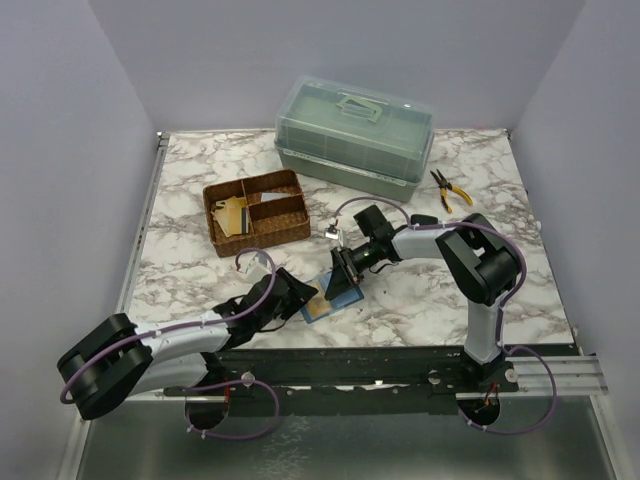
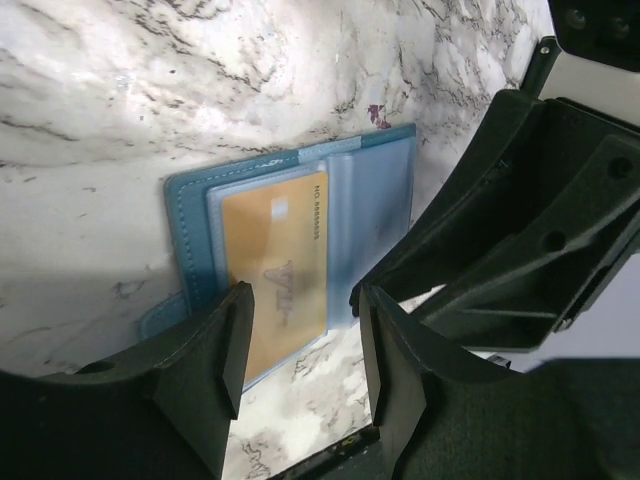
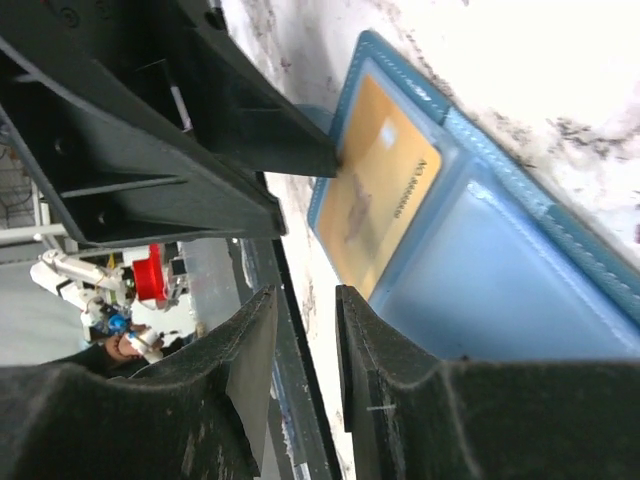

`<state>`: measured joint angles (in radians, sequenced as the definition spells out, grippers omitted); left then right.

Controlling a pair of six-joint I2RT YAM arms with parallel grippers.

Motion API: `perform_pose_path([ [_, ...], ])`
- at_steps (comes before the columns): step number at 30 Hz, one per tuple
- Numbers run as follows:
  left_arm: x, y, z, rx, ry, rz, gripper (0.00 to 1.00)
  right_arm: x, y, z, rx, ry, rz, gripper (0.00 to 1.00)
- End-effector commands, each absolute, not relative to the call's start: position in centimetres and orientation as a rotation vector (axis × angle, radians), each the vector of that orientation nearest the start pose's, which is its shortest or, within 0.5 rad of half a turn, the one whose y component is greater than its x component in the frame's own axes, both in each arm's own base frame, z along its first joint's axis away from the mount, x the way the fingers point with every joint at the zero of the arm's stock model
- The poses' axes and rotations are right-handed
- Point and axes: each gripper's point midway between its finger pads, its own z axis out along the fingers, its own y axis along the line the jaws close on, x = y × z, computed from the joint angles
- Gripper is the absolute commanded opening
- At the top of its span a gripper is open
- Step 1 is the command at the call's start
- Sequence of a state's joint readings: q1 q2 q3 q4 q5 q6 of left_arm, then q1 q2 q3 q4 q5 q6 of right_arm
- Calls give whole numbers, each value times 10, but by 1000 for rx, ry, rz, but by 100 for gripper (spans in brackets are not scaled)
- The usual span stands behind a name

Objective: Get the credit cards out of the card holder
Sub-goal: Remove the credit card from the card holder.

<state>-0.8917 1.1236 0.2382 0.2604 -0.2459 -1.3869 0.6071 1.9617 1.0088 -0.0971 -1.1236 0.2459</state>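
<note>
Half-spread and empty, left hand (image 2: pixel 303 300) is hovering over the open card holder (image 2: pixel 375 195) lying flat on the surface (image 2: pixel 150 80) just beneath it, probably to steady it; right hand (image 3: pixel 305 300), narrow and empty, is facing the credit card (image 3: pixel 385 190) tucked inside it.

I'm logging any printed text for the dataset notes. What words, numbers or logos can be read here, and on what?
"NO." then a row of digits too blurred to read: along one edge of the credit card in the card holder.
Dark emblem mid-card: too blurred to read.
No other text legible.
</note>
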Motion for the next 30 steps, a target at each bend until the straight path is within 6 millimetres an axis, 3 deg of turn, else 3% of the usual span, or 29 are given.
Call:
perform_pose_path([
  [1, 189, -228, 44, -726, 2250, -974, 53, 197, 330, 28, -839, 2556, 1646, 35],
  [7, 186, -222, 46, -741, 2245, -964, 54, 201, 327, 11, -785, 2627, 1550, 36],
  [16, 187, -225, 35, -747, 2285, -932, 54, 200, 326, 5, -772, 2653, 1546, 37],
  [30, 188, -233, 36, -723, 2300, -943, 51, 189, 331, 21, -788, 2608, 1719, 33],
])
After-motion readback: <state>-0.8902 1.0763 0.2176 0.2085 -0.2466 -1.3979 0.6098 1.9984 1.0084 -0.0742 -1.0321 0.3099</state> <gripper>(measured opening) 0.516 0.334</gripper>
